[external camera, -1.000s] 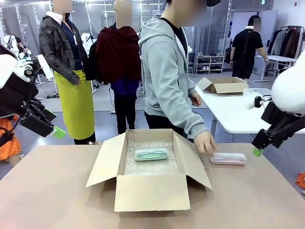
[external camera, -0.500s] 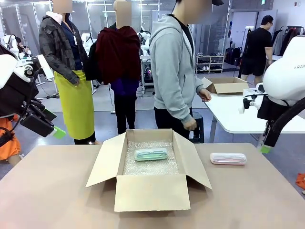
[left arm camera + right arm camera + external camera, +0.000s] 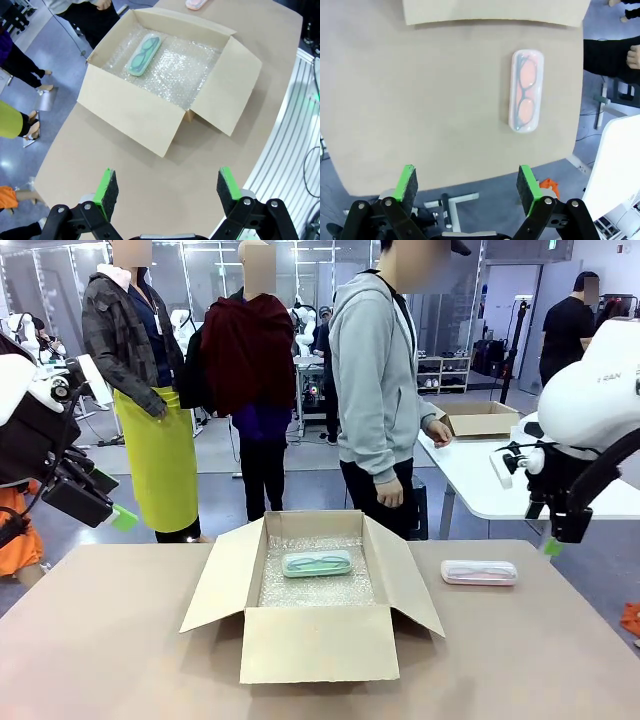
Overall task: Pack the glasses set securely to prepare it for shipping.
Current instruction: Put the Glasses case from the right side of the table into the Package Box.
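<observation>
Glasses cases, two: mint case (image 3: pixel 316 563) inside one cardboard box (image 3: pixel 318 643), pink case (image 3: pixel 480 572) outside; left gripper (image 3: pixel 167 184), right gripper (image 3: pixel 466 181) jaws apart.

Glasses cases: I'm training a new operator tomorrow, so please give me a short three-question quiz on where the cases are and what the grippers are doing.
1. True or false: the mint case lies inside the box on bubble wrap.
2. Where is the pink case? A: in the box. B: on the table beside the box. C: held between fingers.
3. Fill in: the left gripper and the right gripper are both ____ and hold nothing.

Key: 1 true; 2 B; 3 open.
</observation>
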Tool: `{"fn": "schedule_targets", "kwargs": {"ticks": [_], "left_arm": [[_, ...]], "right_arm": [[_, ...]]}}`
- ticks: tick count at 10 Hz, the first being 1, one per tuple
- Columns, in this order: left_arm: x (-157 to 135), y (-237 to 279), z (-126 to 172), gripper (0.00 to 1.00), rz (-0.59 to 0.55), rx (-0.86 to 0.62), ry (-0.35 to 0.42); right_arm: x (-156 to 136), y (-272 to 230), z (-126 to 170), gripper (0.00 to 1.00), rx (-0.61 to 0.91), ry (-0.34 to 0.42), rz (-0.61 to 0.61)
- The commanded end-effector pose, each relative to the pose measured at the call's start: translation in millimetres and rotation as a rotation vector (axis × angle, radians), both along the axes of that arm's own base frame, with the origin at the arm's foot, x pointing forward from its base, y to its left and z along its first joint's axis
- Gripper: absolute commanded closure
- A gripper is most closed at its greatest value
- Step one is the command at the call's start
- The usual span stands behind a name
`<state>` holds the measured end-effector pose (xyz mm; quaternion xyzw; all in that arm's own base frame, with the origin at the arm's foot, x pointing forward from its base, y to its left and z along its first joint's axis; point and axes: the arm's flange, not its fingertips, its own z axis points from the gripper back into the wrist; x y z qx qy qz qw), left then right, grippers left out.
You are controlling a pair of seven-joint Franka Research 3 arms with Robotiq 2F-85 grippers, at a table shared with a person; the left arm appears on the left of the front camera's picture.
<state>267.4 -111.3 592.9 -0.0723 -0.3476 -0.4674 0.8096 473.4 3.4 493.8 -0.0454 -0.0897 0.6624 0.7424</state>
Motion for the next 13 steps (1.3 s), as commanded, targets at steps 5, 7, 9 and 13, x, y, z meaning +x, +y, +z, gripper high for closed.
{"fn": "schedule_targets", "kwargs": {"ticks": [5,7,9,13], "left_arm": [[-1,2,0,0.0,-0.007,0.002,-0.005],[-1,2,0,0.0,-0.007,0.002,-0.005],[-1,2,0,0.0,-0.007,0.002,-0.005],[-1,2,0,0.0,-0.007,0.002,-0.005]], "right_arm": [[88,20,-59,0.0,0.049,0.084,-0.006],[110,19,-79,0.0,0.04,0.118,-0.006],[137,23,-97,0.0,0.02,0.148,-0.015],[165,29,-125,0.0,0.008,0.214,-0.029]]}}
